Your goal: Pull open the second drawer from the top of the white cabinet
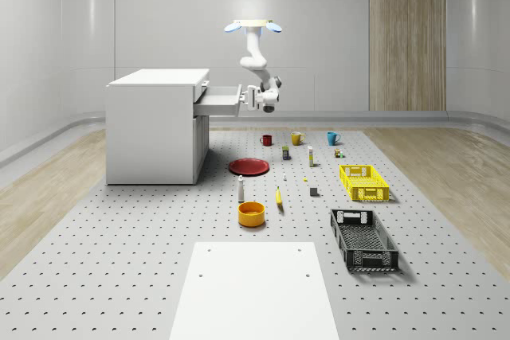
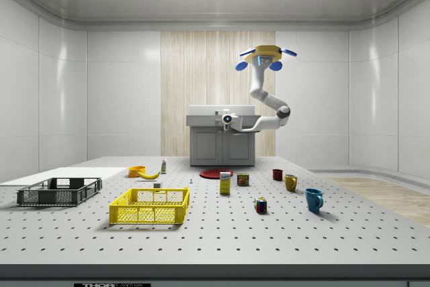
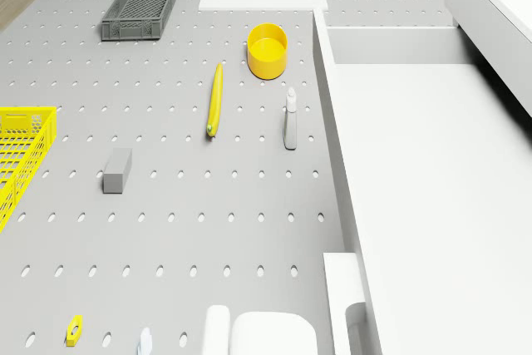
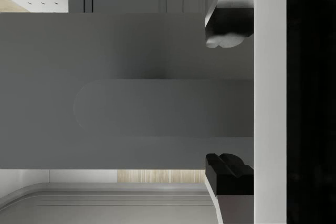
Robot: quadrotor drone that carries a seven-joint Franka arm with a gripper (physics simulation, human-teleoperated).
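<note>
The white cabinet [image 1: 155, 129] stands at the whole-scene view's left, and the second drawer [image 1: 219, 100] from the top is pulled well out. From the drone view the drawer's white inside [image 3: 432, 172] lies open below. The drone [image 1: 253, 27] hovers in the air beside the cabinet, past the drawer's front, with the arm bent down to it. My gripper [image 1: 255, 99] is at the drawer's front face. In the wrist view my gripper [image 4: 228, 100] is open, its black fingertips [image 4: 228, 27] standing apart on either side of the rounded handle [image 4: 157, 108].
On the perforated floor by the cabinet lie a red plate [image 1: 249, 166], a white bottle [image 1: 241, 189], a banana [image 1: 279, 197] and a yellow bowl [image 1: 251, 213]. Mugs [image 1: 297, 138], a yellow crate [image 1: 363, 181] and a black crate [image 1: 363, 239] sit further right. A white board [image 1: 253, 292] lies in front.
</note>
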